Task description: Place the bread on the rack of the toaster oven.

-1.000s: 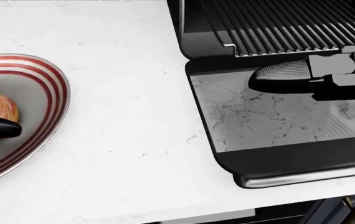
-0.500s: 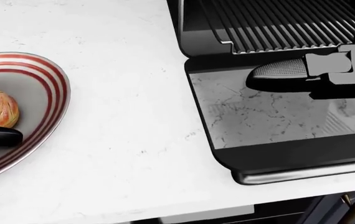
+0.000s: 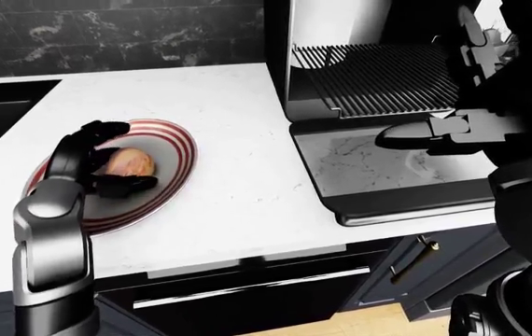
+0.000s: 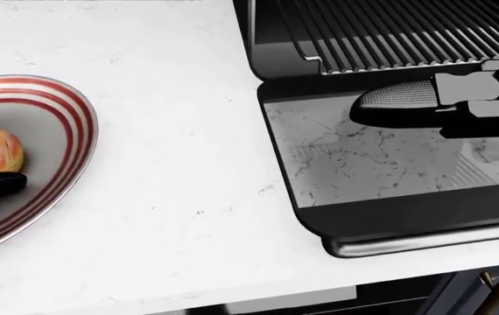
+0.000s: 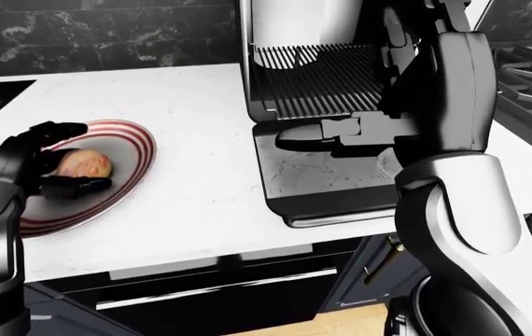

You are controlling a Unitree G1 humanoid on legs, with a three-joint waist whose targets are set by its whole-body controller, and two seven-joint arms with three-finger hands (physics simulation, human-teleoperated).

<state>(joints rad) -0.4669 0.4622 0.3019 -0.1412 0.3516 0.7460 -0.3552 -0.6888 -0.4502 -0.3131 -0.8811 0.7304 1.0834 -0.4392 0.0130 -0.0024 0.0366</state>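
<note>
One round, crusty bread roll (image 3: 128, 162) is cupped on a red-ringed plate (image 3: 177, 150) by the left hand (image 3: 93, 159), fingers spread. The right hand (image 3: 434, 133), extended flat, is held over the toaster oven's (image 3: 340, 42) open door; marbled white tabletop (image 3: 228, 182).

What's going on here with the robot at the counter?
The robot is reaching for a bread roll that sits on a red-striped plate on the white counter. Its left hand has open fingers standing around the roll, not clearly closed on it. The toaster oven has its door folded down and its rack empty. The right hand hovers over the open door.
</note>
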